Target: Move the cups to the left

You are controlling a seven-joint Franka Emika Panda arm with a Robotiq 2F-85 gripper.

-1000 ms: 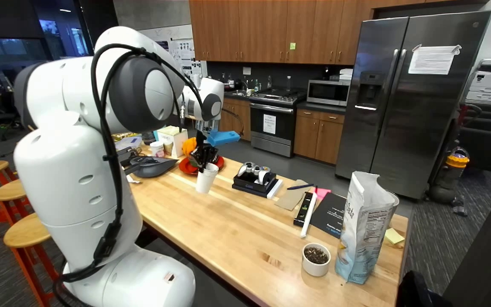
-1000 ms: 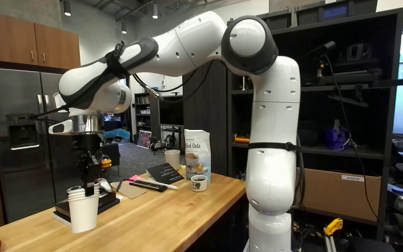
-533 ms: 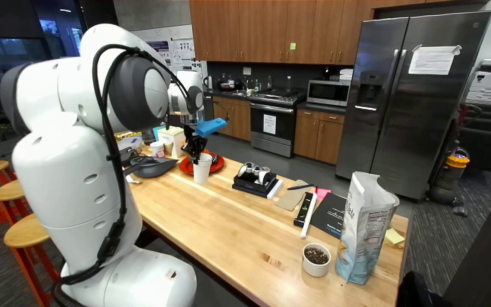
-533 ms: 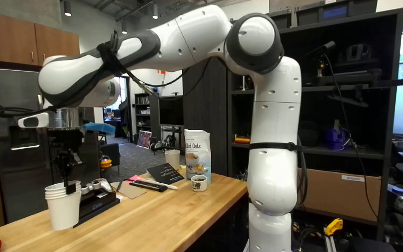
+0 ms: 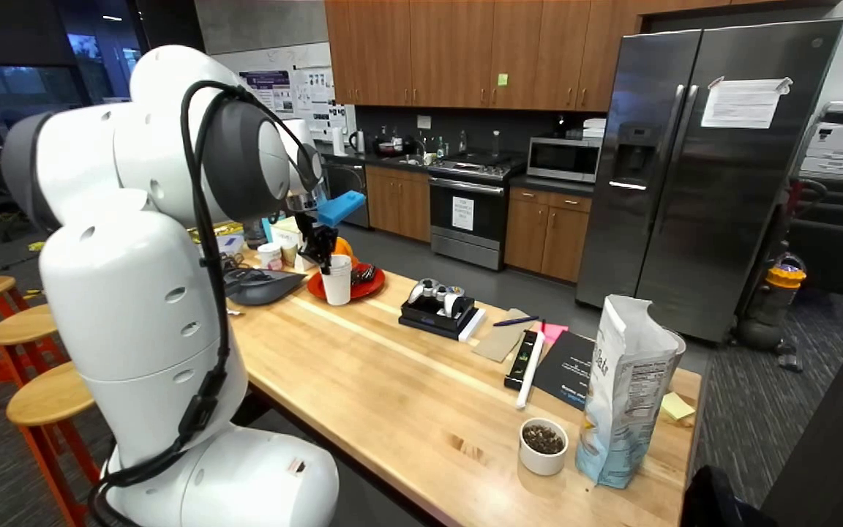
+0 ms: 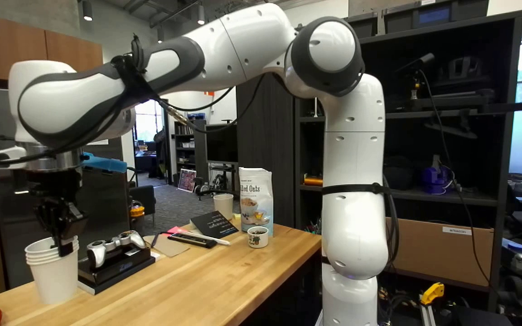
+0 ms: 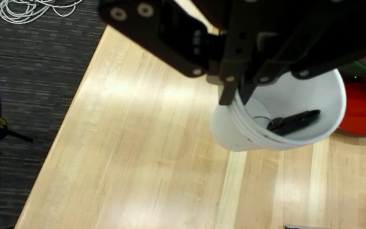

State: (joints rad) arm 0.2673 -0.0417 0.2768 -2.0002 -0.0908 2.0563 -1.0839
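The cups are a nested stack of plain white cups. They (image 6: pixel 55 278) show in both exterior views, beside the red plate (image 5: pixel 336 282) and left of the game controller. My gripper (image 7: pixel 235 101) is shut on the stack's rim, with one finger outside and one inside the wall. It comes down on the stack from above in both exterior views (image 5: pixel 326 268) (image 6: pixel 65 248). In the wrist view the stack (image 7: pixel 243 136) is tilted, and a black object (image 7: pixel 294 122) lies inside the top cup. The stack's base is clear of the table.
A red plate (image 5: pixel 378 284) lies just behind the stack. A game controller (image 6: pixel 116 244) rests on a black box (image 6: pixel 127 265). A dark grey pointed object (image 5: pixel 264 289) lies left of the stack. An oats bag (image 5: pixel 623 395) and a small filled bowl (image 5: pixel 541 461) stand at the table's near end.
My gripper has carried the stack of cups leftward in both exterior views, along the table towards the red plate. The grip on the rim stays the same.
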